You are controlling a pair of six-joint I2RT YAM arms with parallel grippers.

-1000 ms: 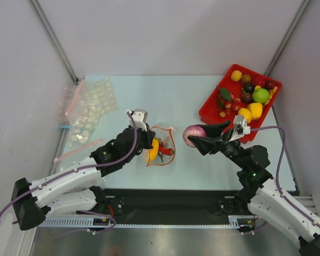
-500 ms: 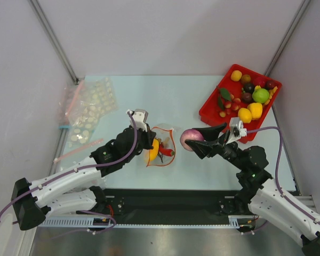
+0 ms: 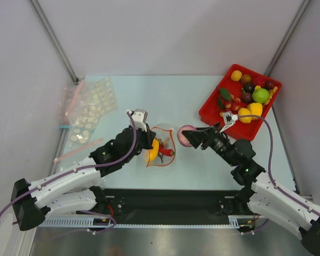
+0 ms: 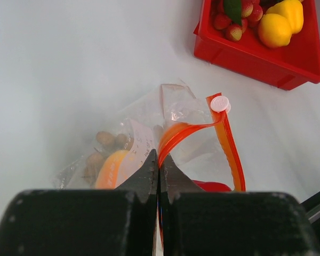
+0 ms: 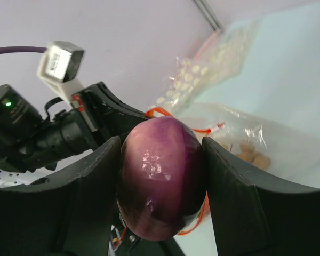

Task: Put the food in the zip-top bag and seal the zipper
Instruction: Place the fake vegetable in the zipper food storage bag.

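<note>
The clear zip-top bag (image 3: pixel 161 145) lies mid-table with its red-orange zipper (image 4: pixel 226 144) looped open. Inside it I see an orange piece (image 4: pixel 109 169), a red chili (image 4: pixel 213 186) and brown nut clusters (image 4: pixel 104 140). My left gripper (image 3: pixel 148 143) is shut on the zipper's near rim (image 4: pixel 170 140) and holds the mouth up. My right gripper (image 3: pixel 191 136) is shut on a purple onion-like toy (image 5: pixel 162 184) and holds it just right of the bag's mouth (image 3: pixel 173 136). The bag also shows behind the onion in the right wrist view (image 5: pixel 266 141).
A red tray (image 3: pixel 240 104) with several more toy fruits stands at the back right; it also shows in the left wrist view (image 4: pixel 266 48). Dotted clear bags (image 3: pixel 88 109) with pink and blue strips lie at the back left.
My right gripper has carried the purple toy leftward and closer to the bag's mouth. The left gripper and the bag have stayed put.
</note>
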